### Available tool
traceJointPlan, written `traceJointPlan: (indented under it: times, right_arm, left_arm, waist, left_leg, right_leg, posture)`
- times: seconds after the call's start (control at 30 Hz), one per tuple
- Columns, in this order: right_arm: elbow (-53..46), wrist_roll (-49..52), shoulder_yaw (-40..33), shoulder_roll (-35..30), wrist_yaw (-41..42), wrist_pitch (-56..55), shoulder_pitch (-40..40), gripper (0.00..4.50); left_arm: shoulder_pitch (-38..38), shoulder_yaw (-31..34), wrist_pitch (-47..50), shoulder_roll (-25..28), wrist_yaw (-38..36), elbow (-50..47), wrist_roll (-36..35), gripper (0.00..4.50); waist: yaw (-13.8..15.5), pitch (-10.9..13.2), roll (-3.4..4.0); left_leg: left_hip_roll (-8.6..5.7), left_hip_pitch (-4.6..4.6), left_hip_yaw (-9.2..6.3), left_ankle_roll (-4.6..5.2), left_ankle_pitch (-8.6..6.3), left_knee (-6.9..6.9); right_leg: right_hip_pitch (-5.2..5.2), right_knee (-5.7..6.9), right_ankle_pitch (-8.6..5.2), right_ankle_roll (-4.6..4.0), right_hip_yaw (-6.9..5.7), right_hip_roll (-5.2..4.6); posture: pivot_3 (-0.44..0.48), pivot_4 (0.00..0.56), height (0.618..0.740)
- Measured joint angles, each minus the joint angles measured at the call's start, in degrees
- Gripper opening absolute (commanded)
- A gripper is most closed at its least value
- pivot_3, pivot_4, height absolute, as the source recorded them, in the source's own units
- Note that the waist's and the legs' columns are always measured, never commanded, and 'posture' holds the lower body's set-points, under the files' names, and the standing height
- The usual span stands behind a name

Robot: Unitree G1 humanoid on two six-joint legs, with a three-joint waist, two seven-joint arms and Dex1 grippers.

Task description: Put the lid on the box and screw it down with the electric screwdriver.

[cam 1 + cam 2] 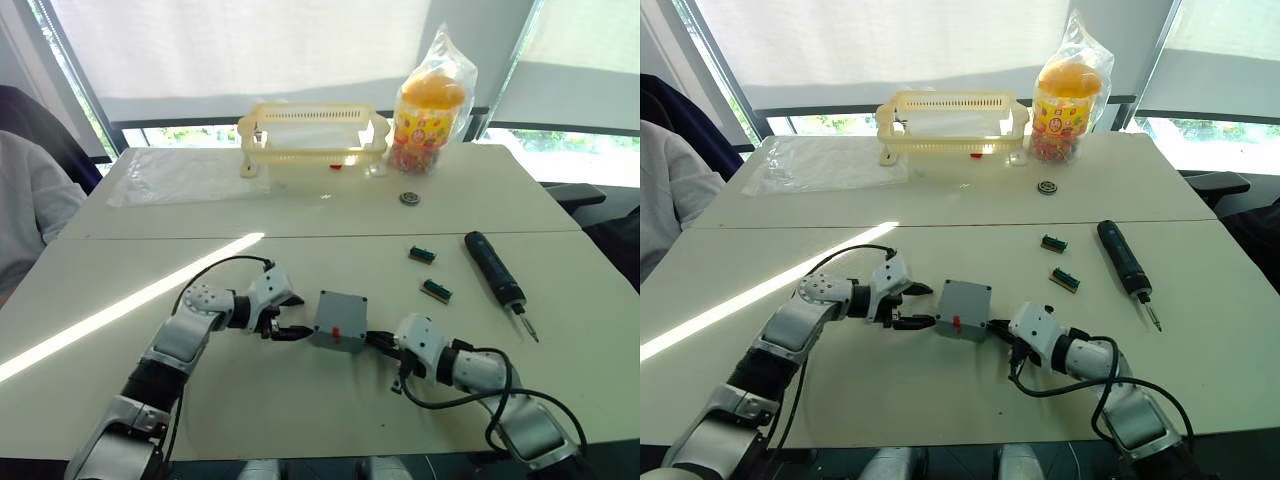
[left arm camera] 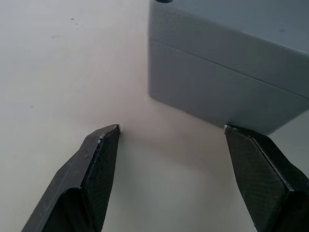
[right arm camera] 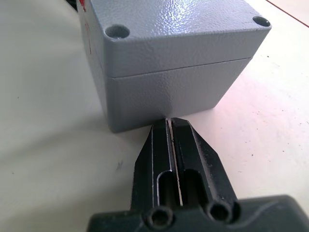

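Note:
The grey-blue box stands on the near table, a red mark on its front side. The lid sits on top of it, with a seam between them and empty screw holes at the corners. My left gripper is open just left of the box, one fingertip close to its lower corner. My right gripper is shut, its tips against the box's right wall. The black electric screwdriver lies on the table to the right, apart from both grippers.
Two small green parts lie between box and screwdriver. On the far table stand a yellow basket, a bagged snack jar, a round metal piece and a plastic sheet. A person's sleeve is at the left.

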Motion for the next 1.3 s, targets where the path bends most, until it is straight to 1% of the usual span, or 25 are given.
traceJointPlan:
  times: [0.4, 1.13, 1.3]
  right_arm:
    - [0.84, 0.04, -0.38, -0.23, 1.23, -1.12, -0.28, 0.03]
    - [2.36, -0.01, -1.12, -0.35, 1.26, -1.9, -1.15, 0.03]
    - [2.27, 0.05, -1.53, -0.66, 1.15, -1.88, -0.92, 0.03]
  left_arm:
    - [1.12, -0.65, 1.13, 0.71, -0.47, -2.26, -0.76, 3.53]
    - [1.04, -2.11, 1.14, 0.53, -0.88, -2.75, -1.4, 3.53]
    - [1.0, -2.14, 0.98, 1.27, -1.04, -2.65, -2.04, 3.53]
  waist:
    - [-0.02, 0.0, 0.0]
    - [0.04, 0.0, 0.0]
    - [-0.06, 0.0, 0.0]
  left_leg:
    - [0.0, 0.0, 0.0, 0.0, 0.0, 0.0]
    - [0.0, 0.0, 0.0, 0.0, 0.0, 0.0]
    - [0.01, 0.0, 0.0, 0.0, 0.0, -0.01]
  right_leg:
    - [0.01, -0.02, 0.0, -0.01, 0.0, 0.0]
    - [0.04, -0.09, 0.0, -0.02, 0.0, 0.0]
    - [0.04, -0.09, 0.0, -0.02, 0.0, 0.0]
  posture:
    - [0.0, 0.15, 0.74]
    - [0.0, 0.15, 0.74]
    - [0.0, 0.15, 0.74]
